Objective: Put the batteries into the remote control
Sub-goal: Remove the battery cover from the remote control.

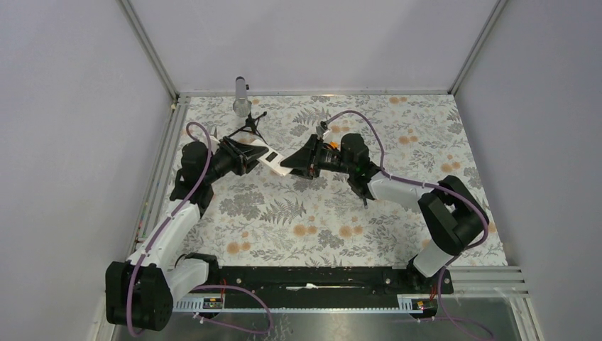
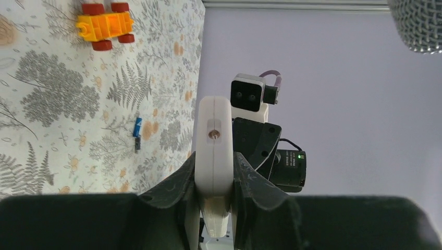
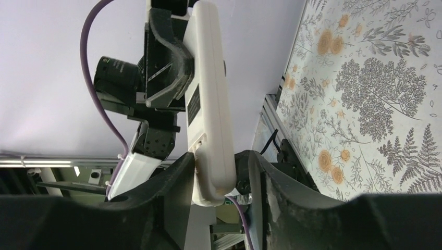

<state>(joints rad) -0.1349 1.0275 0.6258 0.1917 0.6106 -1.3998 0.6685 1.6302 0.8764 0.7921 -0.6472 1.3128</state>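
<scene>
1. A table [image 1: 160, 181] spread with a grey-and-orange fern-print cloth [image 1: 319, 227] stands in a booth of plain lilac walls [image 1: 305, 42]; aluminium rails edge it, and a black bar [image 1: 312, 277] runs along its near edge.
2. Nearest, the cloth lies open between the left arm [image 1: 167, 231] and the right arm [image 1: 447, 213], from the bar up to the grippers.
3. Above the far middle of the cloth the remote control [image 1: 273, 162] is held up between the two grippers; it is a slim white slab with rounded ends; a small dark rectangular label [image 1: 272, 154] sits on the face turned upward; only white faces show.
4. The left gripper [image 2: 215, 162] is clamped on one end, a finger pressed to each broad face; from this wrist the remote shows edge-on, narrow, with a seam down its middle and a small round metal dot.
5. The right gripper [image 3: 221, 156] straddles the other end with its jaws apart; one finger lies against the remote, and a thin dark gap shows at the other.
6. The batteries [image 2: 137, 134] lie on the cloth, well apart from the remote; the blue one and the dark one lie end to end.
7. Farther along the cloth sits an orange toy car [image 2: 104, 25] with red wheels.
8. By the far left corner stand a grey microphone and a small black tripod stand [image 1: 250, 126], just behind the left gripper; the far right of the cloth runs open to the wall.
</scene>
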